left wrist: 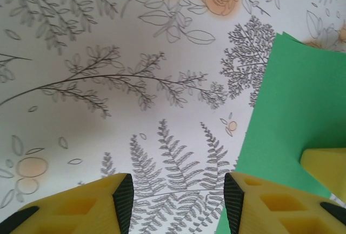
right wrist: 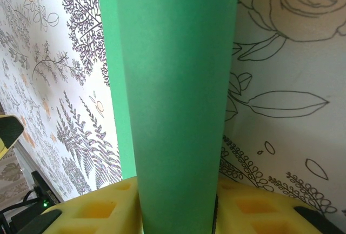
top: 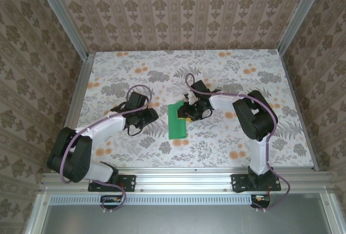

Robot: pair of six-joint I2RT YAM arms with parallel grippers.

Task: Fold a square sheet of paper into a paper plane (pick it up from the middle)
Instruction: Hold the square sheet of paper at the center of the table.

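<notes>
1 floral table (top: 227,77) bears the square sheet of paper (top: 175,123), folded. It fills the gap between the right gripper's (right wrist: 178,212) partly parted jaws; we cannot tell whether they pinch it. The left gripper's (left wrist: 173,191) jaws stand moderately apart, empty, with the sheet just outside 1 finger (left wrist: 270,201).

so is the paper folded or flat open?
Folded. From above the paper is a narrow rectangle, not a square, and the wrist views show a second layer peeking out along its edge.
</notes>
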